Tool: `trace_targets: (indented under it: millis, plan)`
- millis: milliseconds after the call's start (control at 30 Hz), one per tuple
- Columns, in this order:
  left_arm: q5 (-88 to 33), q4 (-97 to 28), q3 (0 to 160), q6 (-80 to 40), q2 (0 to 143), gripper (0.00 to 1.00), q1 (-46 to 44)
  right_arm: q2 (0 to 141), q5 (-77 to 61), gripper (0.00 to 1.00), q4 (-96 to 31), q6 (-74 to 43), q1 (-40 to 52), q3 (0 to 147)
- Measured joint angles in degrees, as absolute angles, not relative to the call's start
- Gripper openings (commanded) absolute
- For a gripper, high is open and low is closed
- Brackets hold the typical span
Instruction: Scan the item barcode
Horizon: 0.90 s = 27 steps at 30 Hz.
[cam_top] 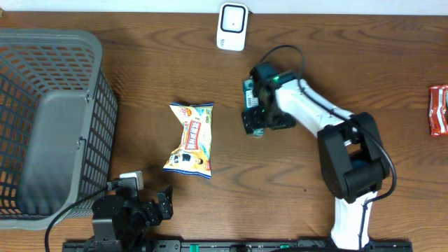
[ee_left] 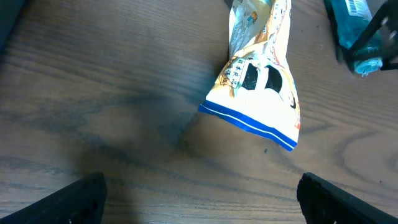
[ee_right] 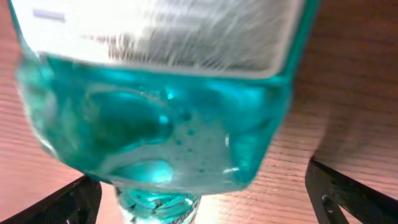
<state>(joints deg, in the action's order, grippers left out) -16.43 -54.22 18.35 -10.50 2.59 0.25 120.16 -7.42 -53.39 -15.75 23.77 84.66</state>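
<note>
Around teal bottle (ee_right: 161, 124), right hand (ee_right: 206, 198) wide open

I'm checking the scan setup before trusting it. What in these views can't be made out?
Bottle label: right wrist view, blurred and cut by the top edge; no barcode readable.
Red packet: overhead, cut by the right edge.
Bag top: left wrist view, cut by the top edge.
Bag print: overhead, too small to read.
</note>
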Motion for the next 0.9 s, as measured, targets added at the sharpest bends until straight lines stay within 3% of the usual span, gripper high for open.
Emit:
trace_targets:
  millis: [267, 600, 900]
  plan:
    - [-16.4, -54.2, 18.3, -10.5, 2.6, 0.98, 0.3, 120.4, -23.5, 0.99, -46.7, -17.6, 14.7, 85.1]
    - [-16.4, -54.2, 18.3, -10.5, 2.6, 0.98, 0.3, 119.8, -29.9, 0.99, -39.6, -17.8, 14.3, 81.7]
    - [-16.4, -54.2, 18.3, -10.5, 2.6, 0.98, 0.3, 117.3, -34.4, 0.74, -30.7, -18.8, 14.3, 73.9]
